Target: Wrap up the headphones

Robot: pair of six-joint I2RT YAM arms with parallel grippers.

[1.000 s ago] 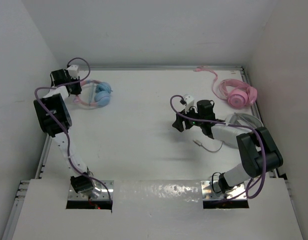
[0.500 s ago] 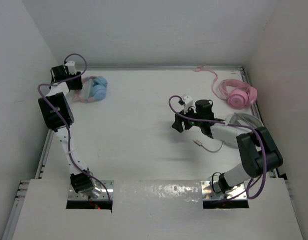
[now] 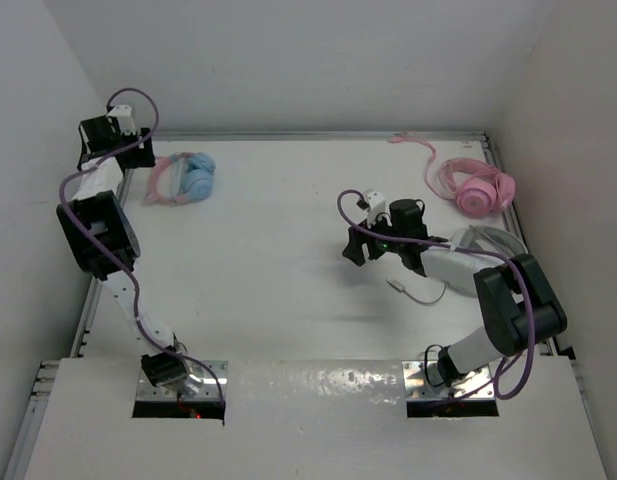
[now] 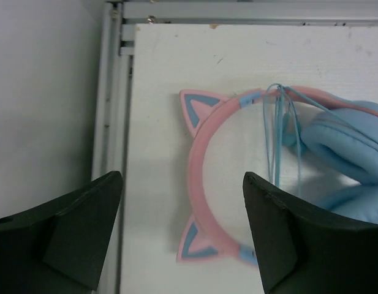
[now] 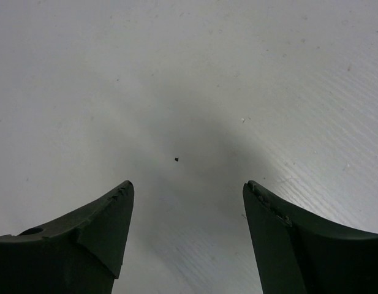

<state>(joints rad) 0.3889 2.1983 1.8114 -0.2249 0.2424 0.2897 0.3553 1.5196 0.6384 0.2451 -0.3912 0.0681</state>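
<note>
"So, entry for this moment: what has changed on the left?"

"Left claw (image 4: 181, 177) was closed down at the headphones (image 3: 183, 178) a second ago; it has since let go and drawn back toward 10 o'clock; its jaws now stand wide with nothing between them; the set has slid a little toward 11 o'clock and lies flat on the table (image 3: 288, 200), at about 10 o'clock in the top view."

"Meaning for the task?"

"Judgement only: a release; several strands of cable (image 4: 277, 135) cross the headband (image 4: 198, 153) just beside the ear cups (image 4: 342, 141), and no loose tail shows from above; the wrap looks done or close to it; the plug end I cannot find."

"Right side?"

"Right claw (image 5: 185, 187) unmoved near the centre; jaws well apart over bare table; holding nothing."

"Materials?"

"Headband: thin, smooth pink hoop, likely hard plastic, with two pointed cat ears (image 4: 201, 110) filled in blue; ear cups: pale blue, padded, creased, soft-looking; cable: very thin, pale blue, limp; the loops would probably slip if nudged; table: white, matt, faintly scratched."
</note>
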